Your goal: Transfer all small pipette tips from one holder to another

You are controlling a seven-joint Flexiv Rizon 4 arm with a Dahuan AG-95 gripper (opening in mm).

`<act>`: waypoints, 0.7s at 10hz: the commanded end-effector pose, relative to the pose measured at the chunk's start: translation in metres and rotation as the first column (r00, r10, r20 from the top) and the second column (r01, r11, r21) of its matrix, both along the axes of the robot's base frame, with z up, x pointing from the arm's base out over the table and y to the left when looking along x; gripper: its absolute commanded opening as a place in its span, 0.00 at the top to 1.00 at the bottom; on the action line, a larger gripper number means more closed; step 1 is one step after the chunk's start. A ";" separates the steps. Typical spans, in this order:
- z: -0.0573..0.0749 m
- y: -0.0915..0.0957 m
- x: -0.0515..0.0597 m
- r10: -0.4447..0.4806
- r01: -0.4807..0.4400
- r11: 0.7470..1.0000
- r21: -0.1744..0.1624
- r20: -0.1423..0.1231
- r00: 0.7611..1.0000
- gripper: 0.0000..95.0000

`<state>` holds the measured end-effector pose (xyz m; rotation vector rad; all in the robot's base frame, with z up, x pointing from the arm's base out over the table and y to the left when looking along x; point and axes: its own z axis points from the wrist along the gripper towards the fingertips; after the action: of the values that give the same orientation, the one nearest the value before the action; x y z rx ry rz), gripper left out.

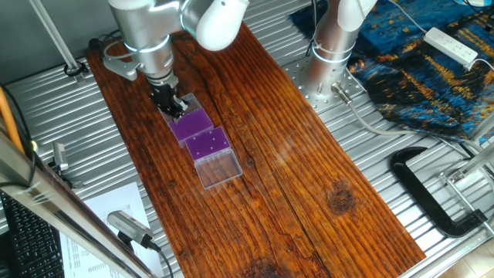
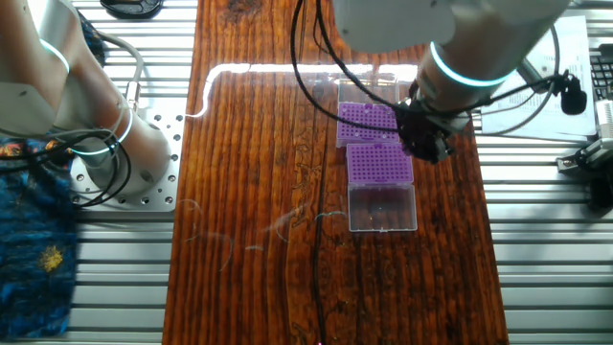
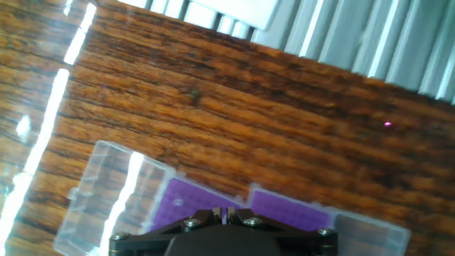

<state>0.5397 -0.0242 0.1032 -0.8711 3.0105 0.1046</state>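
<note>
Two purple holders sit end to end on the wooden board, the far holder (image 1: pixel 191 123) (image 2: pixel 368 123) and the near holder (image 1: pixel 208 144) (image 2: pixel 379 163). Each has a clear hinged lid folded out flat (image 1: pixel 219 170) (image 2: pixel 369 88). Small pipette tips (image 1: pixel 207 141) show as a few pale dots on the near holder. My gripper (image 1: pixel 177 108) (image 2: pixel 423 144) (image 3: pixel 222 212) hangs low over the far holder's outer edge. Its fingers are nearly together, with a pale sliver that looks like a tip in the slit. In the hand view the purple rack (image 3: pixel 284 208) and a clear lid (image 3: pixel 114 192) lie just below.
A second arm's base (image 1: pixel 333 46) stands on the metal table beside the board. A blue cloth (image 1: pixel 432 73), a power strip (image 1: pixel 451 45) and a black C-clamp (image 1: pixel 432 193) lie to one side. Papers (image 1: pixel 100 220) lie on the other side.
</note>
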 end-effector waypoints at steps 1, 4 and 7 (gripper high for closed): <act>-0.006 -0.001 0.001 0.022 -0.022 1.000 0.004 0.003 1.000 1.00; -0.015 -0.002 -0.003 0.037 -0.037 0.999 0.015 0.005 0.999 1.00; -0.018 -0.002 -0.009 0.043 -0.043 0.999 0.014 0.004 0.999 1.00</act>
<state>0.5293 -0.0265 0.0855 -0.9343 2.9846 0.1225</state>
